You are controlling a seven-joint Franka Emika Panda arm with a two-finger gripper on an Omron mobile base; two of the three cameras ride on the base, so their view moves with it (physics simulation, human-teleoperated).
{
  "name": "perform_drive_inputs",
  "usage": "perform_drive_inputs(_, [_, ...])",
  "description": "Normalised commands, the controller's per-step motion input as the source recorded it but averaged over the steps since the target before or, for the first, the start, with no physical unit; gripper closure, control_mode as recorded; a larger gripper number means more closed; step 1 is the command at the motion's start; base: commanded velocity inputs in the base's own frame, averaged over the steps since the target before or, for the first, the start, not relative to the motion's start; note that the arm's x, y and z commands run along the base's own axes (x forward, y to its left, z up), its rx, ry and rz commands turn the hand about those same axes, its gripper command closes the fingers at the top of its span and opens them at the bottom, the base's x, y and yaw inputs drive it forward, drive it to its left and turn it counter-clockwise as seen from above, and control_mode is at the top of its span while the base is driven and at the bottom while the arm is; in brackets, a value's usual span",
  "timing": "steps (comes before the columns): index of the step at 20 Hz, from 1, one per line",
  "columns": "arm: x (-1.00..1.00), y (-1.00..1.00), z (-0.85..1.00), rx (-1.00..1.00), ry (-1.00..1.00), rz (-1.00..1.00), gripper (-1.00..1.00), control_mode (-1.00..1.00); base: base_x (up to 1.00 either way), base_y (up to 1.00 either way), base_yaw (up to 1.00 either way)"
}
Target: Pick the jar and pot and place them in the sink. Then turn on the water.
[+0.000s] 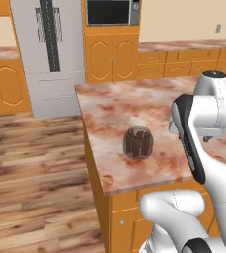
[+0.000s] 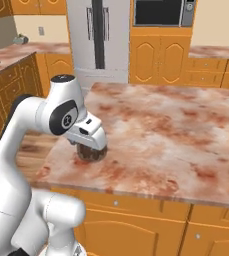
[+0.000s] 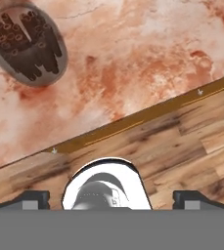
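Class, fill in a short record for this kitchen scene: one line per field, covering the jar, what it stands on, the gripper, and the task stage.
jar: clear glass jar with dark reddish-brown contents, upright
surface: marbled island counter; jar near its front left corner
gripper: gripper open, empty, above the counter edge, jar off to one side in the hand view
floor: wood plank floor
task stage: jar not yet picked

Your left base view looks forward and down from behind the arm's left, across the marble desk [image 1: 134, 106] toward the fridge [image 1: 48, 54]. Your right base view faces the same desk and fridge from the arm's right. Your hand view looks straight down, close over the desk's edge and the wooden floor [image 3: 191, 141]; all three share the jar [image 1: 137, 142].
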Motion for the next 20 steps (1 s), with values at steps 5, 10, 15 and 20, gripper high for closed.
perform_drive_inputs(5, [0.00,0.00,0.00,0.00,0.00,0.00,-1.00,1.00,0.60,-0.13,-0.06])
perform_drive_inputs(10, [0.00,0.00,0.00,0.00,0.00,0.00,-1.00,1.00,0.54,-0.22,0.00])
perform_drive_inputs(15, [0.17,0.00,-0.04,0.00,0.00,0.01,-1.00,-1.00,0.13,-0.14,0.00])
perform_drive_inputs(20, [0.57,0.00,-0.15,0.00,0.01,0.10,-1.00,-1.00,0.00,0.00,0.00])
